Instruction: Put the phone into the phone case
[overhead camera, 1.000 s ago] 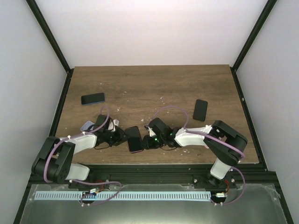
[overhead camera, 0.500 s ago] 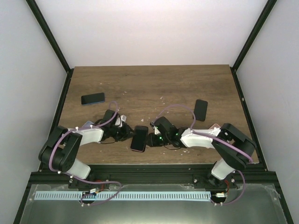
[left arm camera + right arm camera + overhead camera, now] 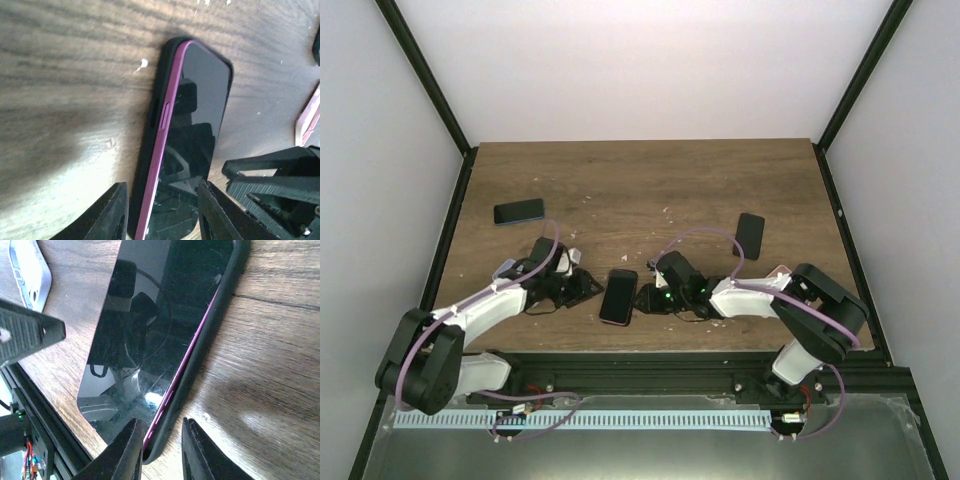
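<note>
The phone [image 3: 618,297], dark-screened with a purple edge [image 3: 167,130], lies only partly inside the black phone case [image 3: 150,145] near the table's front edge. My left gripper [image 3: 588,288] is at its left and my right gripper [image 3: 642,298] at its right. In the left wrist view the left gripper [image 3: 161,200] stands open, its fingers either side of the phone's near end with small gaps. In the right wrist view the right gripper [image 3: 161,427] is narrowly open astride the case's corner [image 3: 165,440], one finger over the screen and the other over the wood.
A blue-edged phone [image 3: 519,211] lies at the back left and a black phone [image 3: 749,236] at the right. A pale case [image 3: 30,270] lies beside my left arm, a pink case [image 3: 307,117] beside my right. The table's front edge [image 3: 620,350] is close.
The phone has swung from a slant to nearly straight and moved slightly right. My left arm has risen a little and its jaws have widened. The right gripper has followed the phone.
</note>
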